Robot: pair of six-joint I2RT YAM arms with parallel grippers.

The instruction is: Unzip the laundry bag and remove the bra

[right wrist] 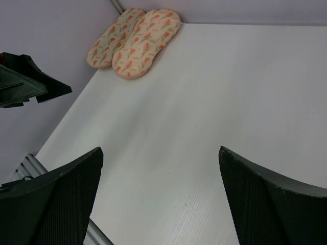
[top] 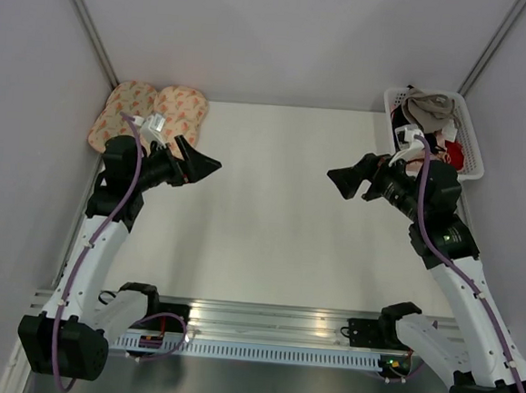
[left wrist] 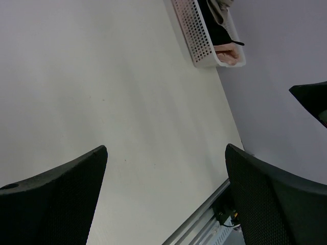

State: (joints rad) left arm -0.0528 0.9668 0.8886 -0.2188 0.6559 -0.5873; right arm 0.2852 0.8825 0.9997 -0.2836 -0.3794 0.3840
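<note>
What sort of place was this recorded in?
Probably a lab test cell: bare grey walls box in a white table, two printed pouches in one corner, a white basket of garments opposite.

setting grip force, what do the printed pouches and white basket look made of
The printed pouches look like soft padded fabric, matte, with puffy rounded edges. The white basket looks like rigid moulded plastic, probably smooth: its wall is a regular grid of small holes.

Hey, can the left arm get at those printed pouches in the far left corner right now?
Probably yes. The pouches lie uncovered close behind the left gripper, whose jaws are open and empty; it only points away from them.
</note>
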